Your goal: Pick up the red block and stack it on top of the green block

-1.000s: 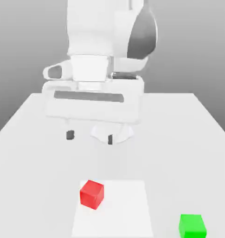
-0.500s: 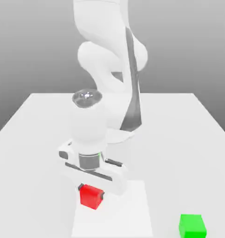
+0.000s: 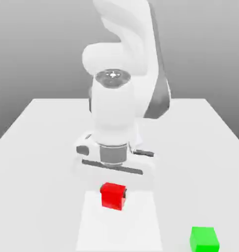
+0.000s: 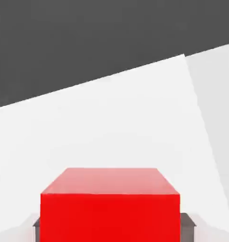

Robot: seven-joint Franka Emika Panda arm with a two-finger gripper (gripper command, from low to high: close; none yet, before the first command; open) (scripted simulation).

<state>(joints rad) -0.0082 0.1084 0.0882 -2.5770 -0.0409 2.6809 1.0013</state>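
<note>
Exterior view first: compared with half a second ago, the red block (image 3: pixel 113 196) has shifted toward the exterior view's right and a bit higher in the picture, moving along with the gripper (image 3: pixel 114 190). So we judge the grasp took and the carry has begun; pick done or nearly, stack still to do. Tool: closed down on the red block, one dark fingertip against each of two opposite sides, opened only as wide as the block. Hand view agrees, block snug between the pads (image 4: pixel 187 228). We see the block over the white square (image 3: pixel 119 229), probably lifted, though how high we can't tell. Green block (image 3: pixel 204 239) hasn't moved, well apart at the exterior view's right. Next, we'd say: enough height, across, square up, lower gently; off-centre release could topple it.
</note>
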